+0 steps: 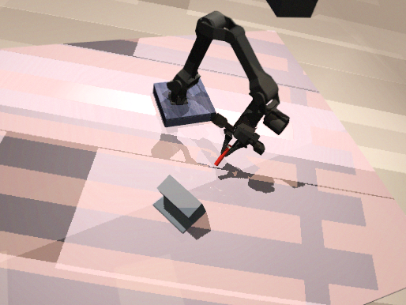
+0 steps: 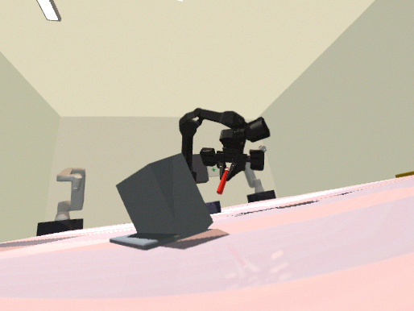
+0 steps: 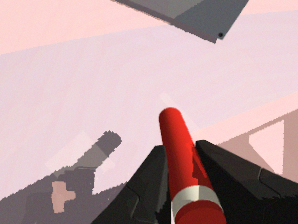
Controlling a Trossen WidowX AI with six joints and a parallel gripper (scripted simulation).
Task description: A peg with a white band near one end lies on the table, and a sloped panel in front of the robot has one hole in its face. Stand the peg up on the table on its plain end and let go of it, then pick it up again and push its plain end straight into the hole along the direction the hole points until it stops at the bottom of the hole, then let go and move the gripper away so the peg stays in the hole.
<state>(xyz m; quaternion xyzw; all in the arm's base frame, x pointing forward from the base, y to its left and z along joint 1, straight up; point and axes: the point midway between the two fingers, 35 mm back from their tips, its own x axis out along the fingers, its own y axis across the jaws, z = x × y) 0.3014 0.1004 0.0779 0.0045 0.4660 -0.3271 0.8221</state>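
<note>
The red peg (image 1: 221,157) (image 2: 221,184) (image 3: 176,137) is held in the air above the table, tilted, with its plain end pointing down and out from the fingers. Its white band (image 3: 196,195) is at the upper end, close to the fingers. My gripper (image 1: 227,149) (image 2: 226,173) (image 3: 180,152) is shut on the peg. The sloped grey panel (image 1: 179,193) (image 2: 161,197) (image 3: 207,17) stands apart from the peg, toward the front in the top view. A small dark spot shows near its corner in the wrist view; I cannot tell whether it is the hole.
The arm's blue base plate (image 1: 189,108) lies behind the gripper in the top view. The panel's thin foot (image 1: 169,216) (image 2: 137,241) rests on the table. Shadows of the arm and gripper fall on the table. Other arms stand in the background of the exterior view.
</note>
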